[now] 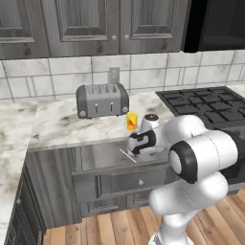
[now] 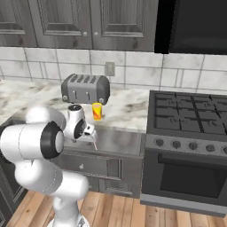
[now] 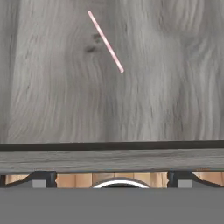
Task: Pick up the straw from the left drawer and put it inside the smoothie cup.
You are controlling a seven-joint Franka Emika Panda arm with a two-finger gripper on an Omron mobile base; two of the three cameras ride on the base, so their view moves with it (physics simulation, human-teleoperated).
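- looking down through the hand camera, i see the gripper [image 1: 135, 149] hanging above the open left drawer [image 1: 103, 155], with its jaws spread wide and holding nothing.
- i judge the task is at its early part: the drawer is already pulled out, but the straw [image 3: 105, 41] is not yet picked up, so the grasp, the lift and the placing are all left.
- the straw lies flat on the grey wood floor of the drawer, apart from the walls, at a slant across the grain.
- it looks very thin and straight, pale pink-white, so i think the fingers must come down exactly over it.
- farther back, the smoothie cup [image 1: 132, 120] stands upright on the counter [image 1: 57, 122], just beside the toaster [image 1: 102, 99]; it is small and yellow with a red mark.
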